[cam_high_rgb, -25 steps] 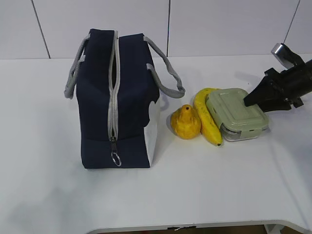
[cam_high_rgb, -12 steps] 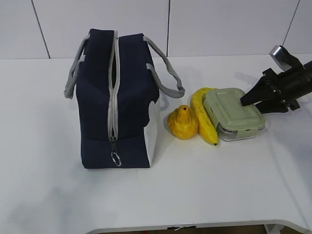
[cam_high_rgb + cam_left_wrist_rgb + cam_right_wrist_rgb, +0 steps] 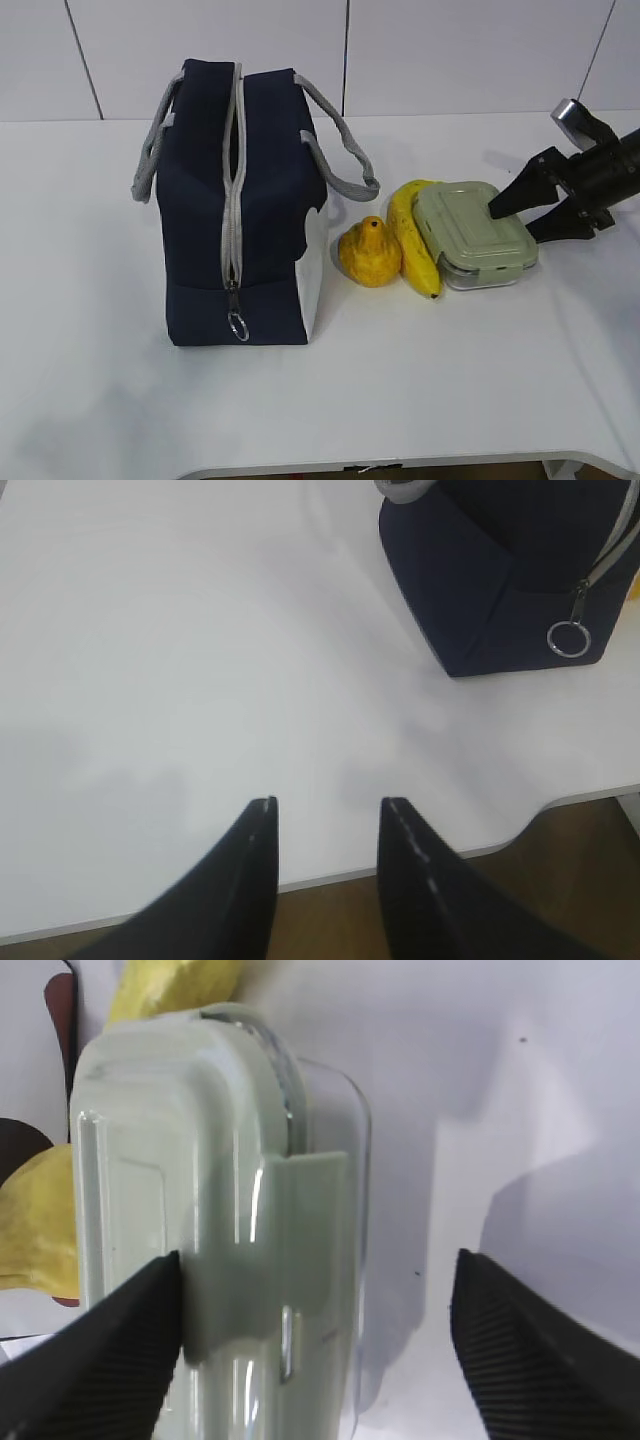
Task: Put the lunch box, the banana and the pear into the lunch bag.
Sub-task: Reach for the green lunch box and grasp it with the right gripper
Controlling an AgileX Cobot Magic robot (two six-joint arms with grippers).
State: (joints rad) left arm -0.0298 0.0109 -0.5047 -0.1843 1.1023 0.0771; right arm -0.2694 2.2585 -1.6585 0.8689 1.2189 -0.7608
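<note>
The navy lunch bag [image 3: 240, 230] stands at left centre, its grey zipper's ring pull [image 3: 238, 326] hanging low on the near end. It also shows in the left wrist view [image 3: 480, 590]. The pear [image 3: 369, 254], the banana [image 3: 412, 240] and the green-lidded lunch box [image 3: 470, 232] lie in a row, touching, right of the bag. My right gripper [image 3: 510, 226] is open at the box's right end. In the right wrist view [image 3: 315, 1260] one finger [image 3: 120, 1350] touches the lid [image 3: 200, 1210]; the other stands clear. My left gripper [image 3: 328, 802] is open and empty.
The left gripper hovers over the white table's front edge [image 3: 420, 865], left of the bag. Grey webbing handles [image 3: 340, 150] droop off the bag's sides. A white panelled wall [image 3: 450, 50] runs behind the table.
My right gripper has moved left against the lunch box. The box, the banana and the pear have slid a little left towards the bag.
</note>
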